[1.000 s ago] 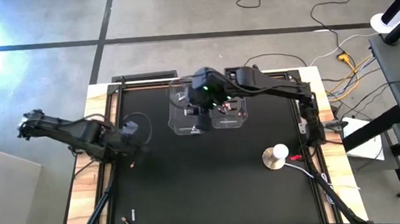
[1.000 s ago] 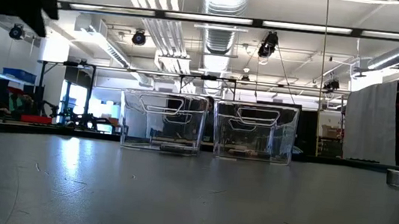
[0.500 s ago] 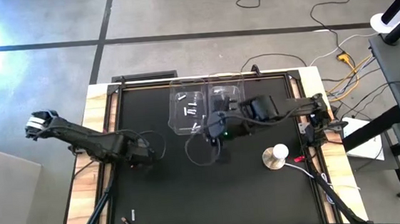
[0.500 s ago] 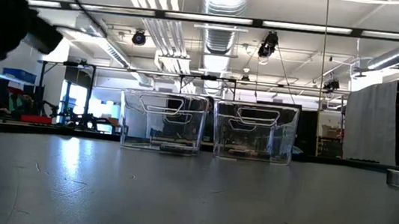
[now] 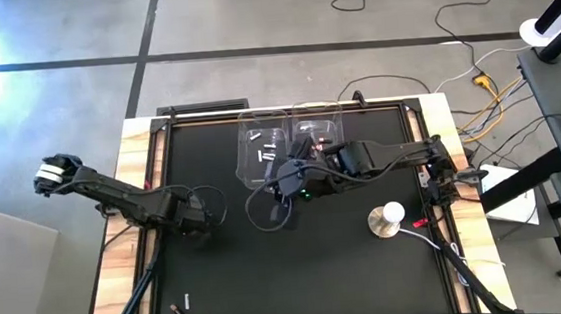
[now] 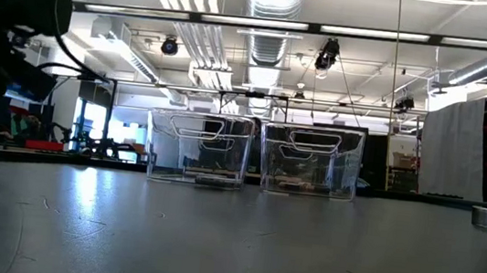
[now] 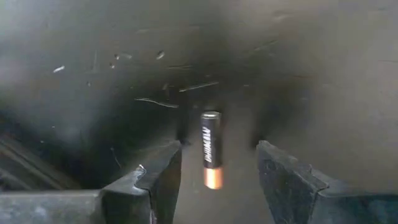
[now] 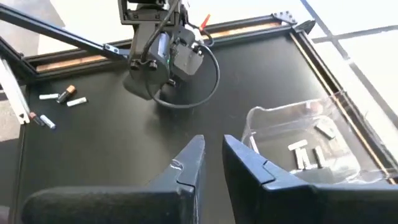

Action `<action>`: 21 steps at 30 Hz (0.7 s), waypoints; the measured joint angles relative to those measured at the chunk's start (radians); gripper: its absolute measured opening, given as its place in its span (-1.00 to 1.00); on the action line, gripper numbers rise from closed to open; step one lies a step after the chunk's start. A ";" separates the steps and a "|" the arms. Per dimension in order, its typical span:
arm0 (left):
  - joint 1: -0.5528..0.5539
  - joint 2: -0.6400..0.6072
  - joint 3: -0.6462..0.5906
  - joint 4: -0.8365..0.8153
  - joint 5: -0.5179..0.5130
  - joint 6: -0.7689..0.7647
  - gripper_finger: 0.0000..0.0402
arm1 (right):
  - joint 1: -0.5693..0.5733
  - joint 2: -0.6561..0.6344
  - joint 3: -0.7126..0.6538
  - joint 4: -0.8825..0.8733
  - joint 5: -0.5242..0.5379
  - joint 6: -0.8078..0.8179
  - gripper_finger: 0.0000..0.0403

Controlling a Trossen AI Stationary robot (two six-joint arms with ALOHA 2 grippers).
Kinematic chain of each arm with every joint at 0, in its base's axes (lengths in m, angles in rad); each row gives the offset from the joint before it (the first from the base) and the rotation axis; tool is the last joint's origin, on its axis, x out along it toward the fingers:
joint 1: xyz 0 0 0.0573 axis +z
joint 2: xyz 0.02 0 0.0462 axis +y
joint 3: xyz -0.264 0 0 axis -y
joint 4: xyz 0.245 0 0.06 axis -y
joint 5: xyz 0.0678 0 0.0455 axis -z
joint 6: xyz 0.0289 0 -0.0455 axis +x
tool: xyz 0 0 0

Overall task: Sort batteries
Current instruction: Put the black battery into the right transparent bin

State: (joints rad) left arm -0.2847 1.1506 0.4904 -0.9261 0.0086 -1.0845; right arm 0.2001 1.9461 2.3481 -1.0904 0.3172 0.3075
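A dark battery (image 7: 211, 155) with a copper end lies flat on the black mat. My left gripper (image 7: 217, 163) points down over it at the table's left (image 5: 194, 224), open, one finger on either side and touching nothing. My right gripper (image 8: 214, 148), high over the table's middle (image 5: 273, 193), is all but shut, with nothing between its fingers. Several more batteries (image 5: 182, 313) lie loose at the near left corner. The left clear bin (image 5: 263, 154) has silvery batteries on its floor, and the right clear bin (image 5: 319, 134) has dark ones.
Both bins stand side by side at the table's far middle (image 6: 198, 148) (image 6: 310, 161). A round white-topped metal disc (image 5: 386, 219) and a red clip (image 5: 415, 223) sit at the right. The wooden frame (image 5: 143, 188) borders the mat.
My left gripper has come down to the mat and a little toward the near edge, tipping to point straight down. My right gripper has swung away from above the bins toward the table's middle and left, staying high.
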 joint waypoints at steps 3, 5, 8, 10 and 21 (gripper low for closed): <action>0.005 -0.003 -0.044 0.049 0.005 -0.008 -0.15 | 0.000 0.013 -0.001 0.011 0.000 0.048 -0.76; 0.005 -0.004 -0.058 0.068 0.008 -0.014 -0.21 | 0.000 0.016 -0.001 0.007 -0.001 0.069 -0.76; 0.005 -0.004 -0.060 0.078 0.005 -0.024 -0.31 | 0.000 0.030 -0.001 0.014 -0.002 0.097 -0.77; 0.005 0.000 -0.054 0.077 -0.004 -0.025 -0.39 | 0.000 0.032 -0.002 0.011 -0.002 0.103 -0.78; 0.004 0.029 -0.050 0.090 -0.061 -0.024 -0.73 | -0.012 0.032 -0.002 0.040 -0.003 0.080 -0.79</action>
State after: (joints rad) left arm -0.2806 1.1792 0.4404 -0.8361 -0.0526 -1.1081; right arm 0.1883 1.9785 2.3463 -1.0508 0.3145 0.3870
